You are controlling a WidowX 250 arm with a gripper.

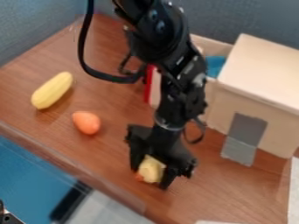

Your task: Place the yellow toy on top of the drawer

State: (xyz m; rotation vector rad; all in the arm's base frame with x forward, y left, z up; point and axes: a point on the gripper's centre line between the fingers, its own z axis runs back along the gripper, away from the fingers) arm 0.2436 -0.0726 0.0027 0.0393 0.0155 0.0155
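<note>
- Nearest, at 6 o'clock from the middle of our view, we see the black gripper (153, 173) grasping the yellow toy (152, 169), its fingers on either side, low over the wooden tabletop (111, 153).
- Toward 9 o'clock, we find an orange toy (86, 122).
- Farther, between 9 and 10, we spot a long yellow piece (52, 90).
- Toward 2 o'clock, we have the wooden drawer unit (265, 70), something blue (215, 65) in its open compartment.
</note>
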